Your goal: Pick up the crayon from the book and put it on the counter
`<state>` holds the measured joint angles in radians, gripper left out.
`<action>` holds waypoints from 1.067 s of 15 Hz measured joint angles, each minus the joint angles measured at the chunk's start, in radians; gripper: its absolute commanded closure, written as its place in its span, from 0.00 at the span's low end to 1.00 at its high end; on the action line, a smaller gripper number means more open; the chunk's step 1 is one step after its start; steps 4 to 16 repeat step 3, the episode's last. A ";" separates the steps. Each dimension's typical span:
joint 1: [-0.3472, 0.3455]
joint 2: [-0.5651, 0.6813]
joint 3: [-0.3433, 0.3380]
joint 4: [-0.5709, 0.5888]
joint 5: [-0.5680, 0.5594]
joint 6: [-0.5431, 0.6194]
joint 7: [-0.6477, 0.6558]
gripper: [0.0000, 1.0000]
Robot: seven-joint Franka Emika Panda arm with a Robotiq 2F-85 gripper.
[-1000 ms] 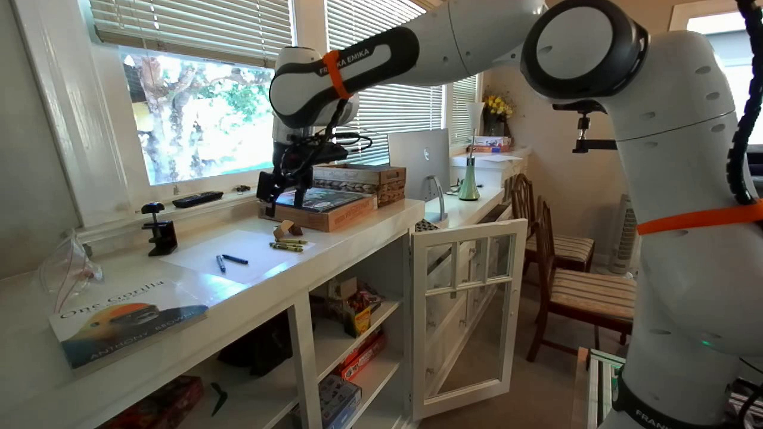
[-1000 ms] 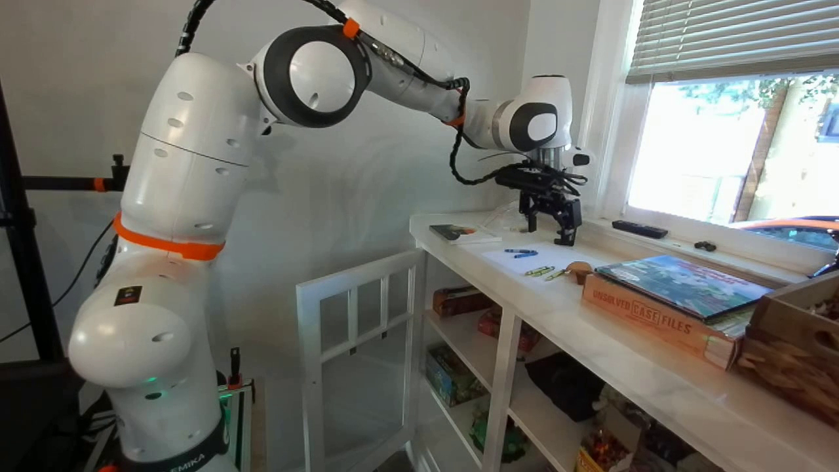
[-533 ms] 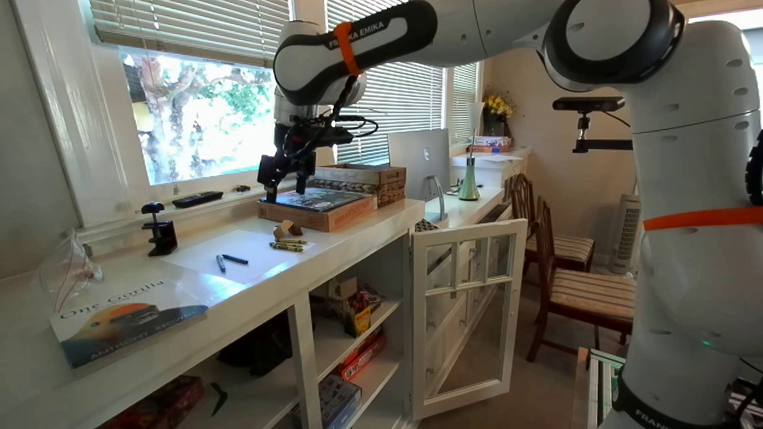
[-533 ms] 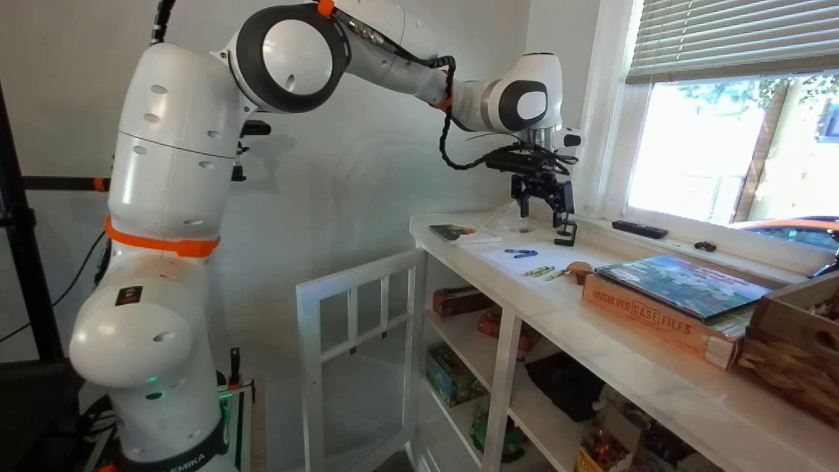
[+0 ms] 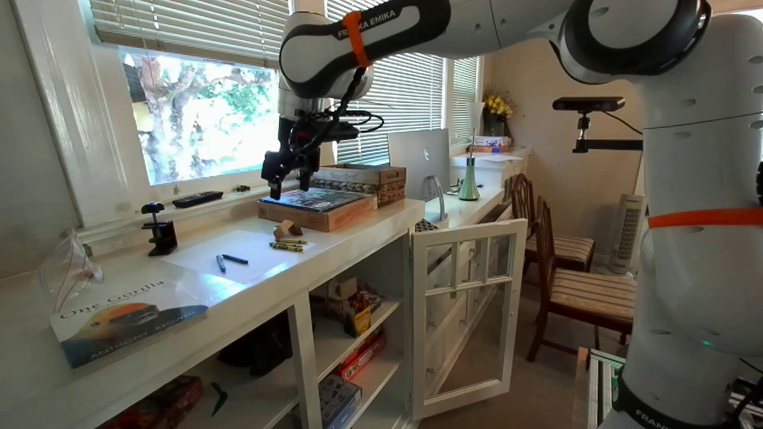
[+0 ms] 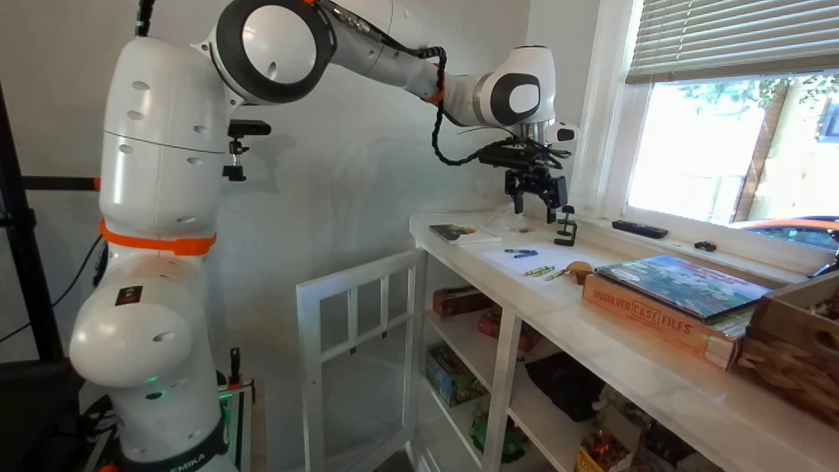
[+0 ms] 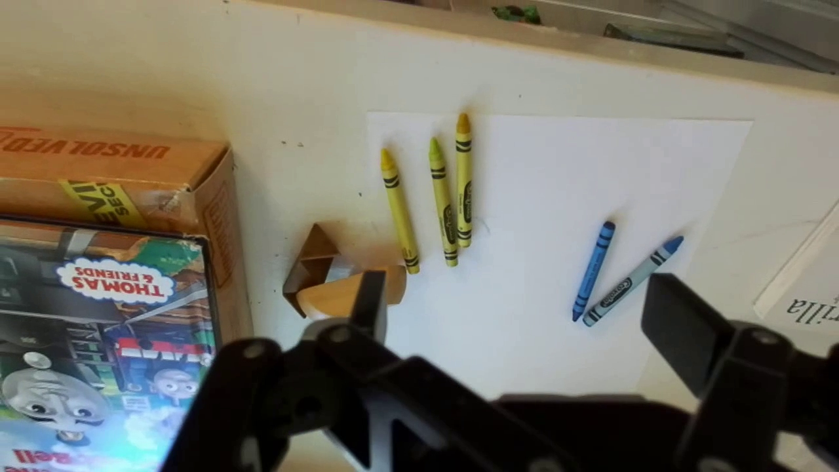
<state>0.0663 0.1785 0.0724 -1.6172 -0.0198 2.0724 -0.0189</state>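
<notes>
Black two-fingered hand is lifting empty, spread apart, slim yellow and blue wax crayons below it, so placing's probably done.

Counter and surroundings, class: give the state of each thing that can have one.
Tool: open and empty.
Crayons: five, lying on the paper.
Thomas & Friends book: lying flat, picture side up.
One Gorilla book: shut, lying flat.
Cabinet door: swung open.
Blind: partly lowered.
Clamp: upright on the counter.
Remote: lying flat.
Clear bag: crumpled; open or shut unclear.
Monitor: seen from behind; screen hidden.
</notes>
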 measured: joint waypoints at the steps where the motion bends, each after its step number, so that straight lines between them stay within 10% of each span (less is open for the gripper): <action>1: 0.000 -0.005 0.000 -0.006 0.001 0.000 0.000 0.00; 16: 0.000 -0.011 0.000 -0.015 0.001 0.000 0.000 0.00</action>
